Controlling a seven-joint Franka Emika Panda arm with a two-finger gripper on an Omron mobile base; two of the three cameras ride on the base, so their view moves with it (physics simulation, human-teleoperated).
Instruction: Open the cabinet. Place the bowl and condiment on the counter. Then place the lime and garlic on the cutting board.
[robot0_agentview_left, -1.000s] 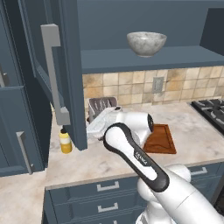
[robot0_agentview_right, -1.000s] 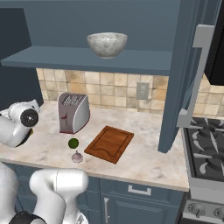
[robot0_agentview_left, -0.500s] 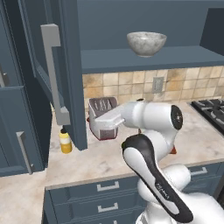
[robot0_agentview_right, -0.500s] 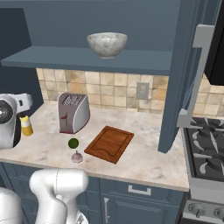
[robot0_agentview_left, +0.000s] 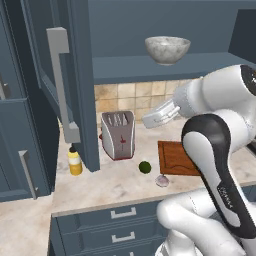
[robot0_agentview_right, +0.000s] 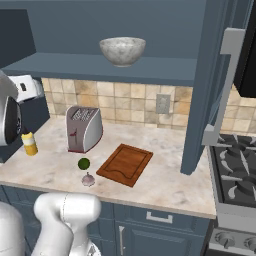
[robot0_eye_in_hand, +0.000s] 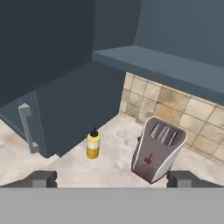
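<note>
- Your gripper (robot0_eye_in_hand: 112, 178) hangs above the counter (robot0_agentview_left: 115, 182) with its 2 fingers spread wide, holding nothing.
- Garlic (robot0_agentview_left: 162, 180) and lime (robot0_agentview_left: 145, 167) lie at the cutting board's (robot0_agentview_left: 176, 159) 9 o'clock.
- The condiment (robot0_eye_in_hand: 92, 144) stands at the toaster's (robot0_eye_in_hand: 158, 148) 9 o'clock.
- Farthest, the bowl (robot0_agentview_left: 167, 49) sits on the open cabinet's (robot0_agentview_left: 150, 65) shelf.

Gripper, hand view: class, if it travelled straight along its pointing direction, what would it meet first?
Probably the counter between the condiment and the toaster; the open gripper aims there, though depth is uncertain.
</note>
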